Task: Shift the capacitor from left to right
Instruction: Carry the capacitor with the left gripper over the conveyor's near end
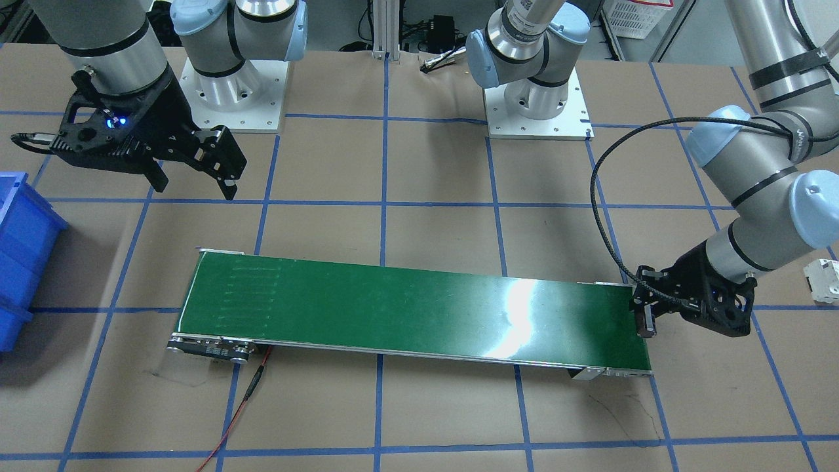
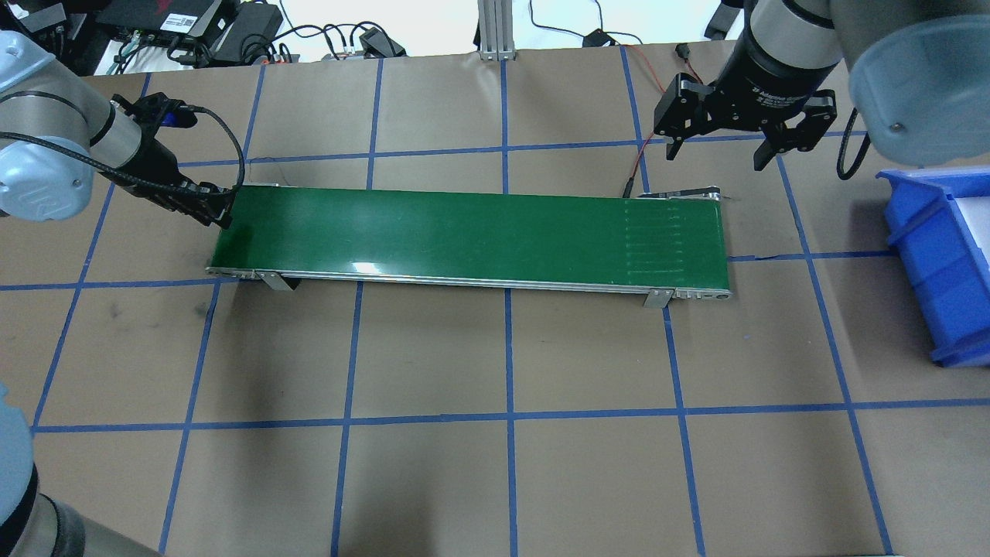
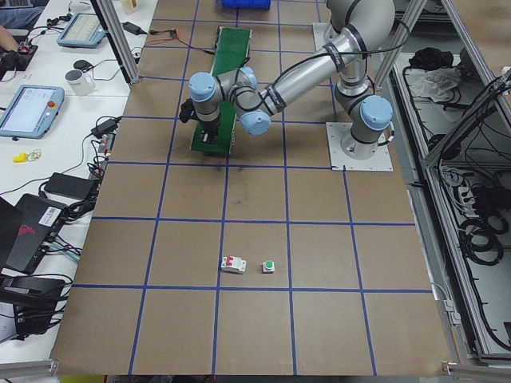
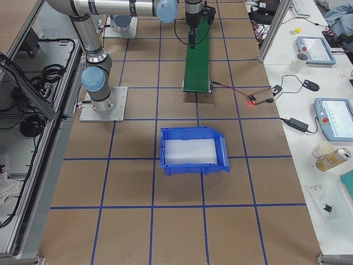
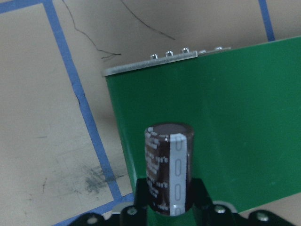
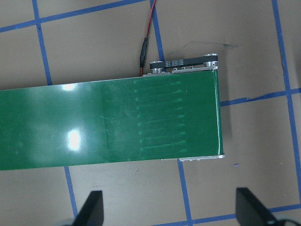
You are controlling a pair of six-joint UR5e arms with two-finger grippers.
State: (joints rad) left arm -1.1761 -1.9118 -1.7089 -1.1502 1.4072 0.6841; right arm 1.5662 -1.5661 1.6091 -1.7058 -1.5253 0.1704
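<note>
Here, the front-facing view has the left hand (image 1: 645,321) low at the right end of the green belt (image 1: 406,308), while the right hand (image 1: 193,185) hangs spread over the bench (image 1: 432,406), well apart. Overhead, the belt's surface looks bare. The left wrist view shows the capacitor (image 5: 169,169) pinched by its near end, pointing out over the belt's end. I'd set it down gently and let go only once it rests, lest it roll off.
</note>
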